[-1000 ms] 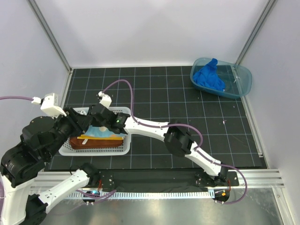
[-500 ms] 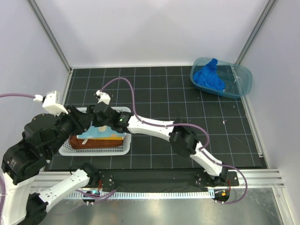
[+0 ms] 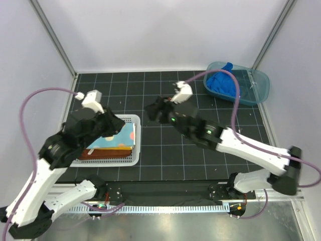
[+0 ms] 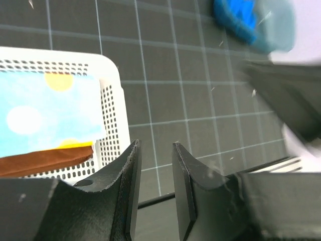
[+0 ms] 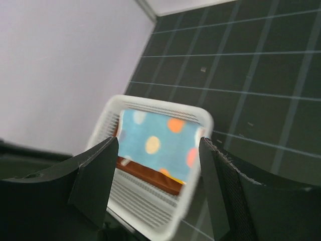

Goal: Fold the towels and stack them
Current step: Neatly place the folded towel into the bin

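Right arm [image 3: 241, 145]: stretched high from near-right base, diagonal across black grid mat [image 3: 165, 165]. Right gripper [image 3: 154, 111] above mid-mat, jaws spread wide, empty.

Left arm [image 3: 45, 165]: reared up, elbow bent. Left gripper [image 3: 113, 125] hangs over white basket [image 3: 110, 161], jaws narrowly parted, nothing between.

Basket holds folded stack: spotted light-blue towel [image 3: 113, 140] on top, yellow towel [image 4: 75, 144] under it, brown towel [image 3: 105, 154] lowest.

Royal blue towel [image 3: 223, 83] bunched in blue tub [image 3: 261, 88], far right corner.

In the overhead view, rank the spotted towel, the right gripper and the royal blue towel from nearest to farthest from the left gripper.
1. Spotted towel, in the basket right beside the left gripper.
2. Right gripper, mid-table, to its right.
3. Royal blue towel, in the far-right tub.
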Robot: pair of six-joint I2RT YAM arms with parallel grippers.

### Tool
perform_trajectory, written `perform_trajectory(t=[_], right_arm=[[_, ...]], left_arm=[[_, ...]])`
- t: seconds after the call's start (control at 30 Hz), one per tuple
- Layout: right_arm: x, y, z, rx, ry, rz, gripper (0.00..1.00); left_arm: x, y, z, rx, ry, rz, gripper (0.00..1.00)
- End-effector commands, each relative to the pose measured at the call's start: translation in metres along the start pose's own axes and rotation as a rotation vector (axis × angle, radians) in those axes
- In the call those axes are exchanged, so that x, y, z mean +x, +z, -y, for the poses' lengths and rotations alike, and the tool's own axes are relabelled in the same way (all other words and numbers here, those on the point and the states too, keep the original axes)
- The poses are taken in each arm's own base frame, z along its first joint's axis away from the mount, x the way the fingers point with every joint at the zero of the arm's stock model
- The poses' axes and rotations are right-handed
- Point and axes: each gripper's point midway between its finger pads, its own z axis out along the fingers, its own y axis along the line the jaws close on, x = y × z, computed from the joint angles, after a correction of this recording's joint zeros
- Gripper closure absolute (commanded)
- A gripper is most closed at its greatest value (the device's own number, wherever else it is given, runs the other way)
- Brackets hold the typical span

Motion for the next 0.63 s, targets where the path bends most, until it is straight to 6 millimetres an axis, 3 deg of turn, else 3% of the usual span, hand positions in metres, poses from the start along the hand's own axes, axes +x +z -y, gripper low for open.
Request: perform_trajectory(t=[0.0, 0.07, 0.13, 0.17, 0.2, 0.27, 0.3, 0.37, 0.47, 0.6], right_arm=[[0.005, -0.039, 0.068, 0.201, -0.109, 0.040, 0.27], [0.005, -0.071, 0.097, 0.245, -0.126, 0.042, 0.26], [0.005, -0.090, 0.119, 0.294, -0.127, 0.056, 0.25], [0.020, -0.101, 0.141, 0.346, -0.157, 0.019, 0.25], [0.011, -0.116, 0.148, 0.354, -0.118, 0.059, 0.24], [0.026, -0.129, 0.173, 0.403, -0.134, 0.034, 0.24], [0.021, -0.140, 0.178, 0.398, -0.115, 0.059, 0.24], [0.031, -0.150, 0.198, 0.440, -0.118, 0.059, 0.23], [0.027, -0.161, 0.208, 0.452, -0.105, 0.091, 0.23], [0.016, -0.165, 0.207, 0.467, -0.118, 0.120, 0.19]], left_arm=[[0.005, 0.030, 0.020, 0.075, -0.022, -0.009, 0.65], [0.020, 0.044, 0.026, 0.074, 0.005, -0.051, 0.65], [0.030, 0.060, 0.027, 0.043, 0.035, -0.055, 0.64], [0.037, 0.063, 0.031, 0.050, 0.056, -0.067, 0.64], [0.041, 0.066, 0.033, 0.048, 0.068, -0.071, 0.64], [0.052, 0.078, 0.032, 0.031, 0.084, -0.082, 0.63], [0.059, 0.081, 0.034, 0.036, 0.090, -0.099, 0.63], [0.076, 0.093, 0.035, 0.028, 0.110, -0.135, 0.63], [0.092, 0.098, 0.037, 0.023, 0.130, -0.158, 0.64], [0.094, 0.096, 0.037, 0.031, 0.126, -0.152, 0.63]])
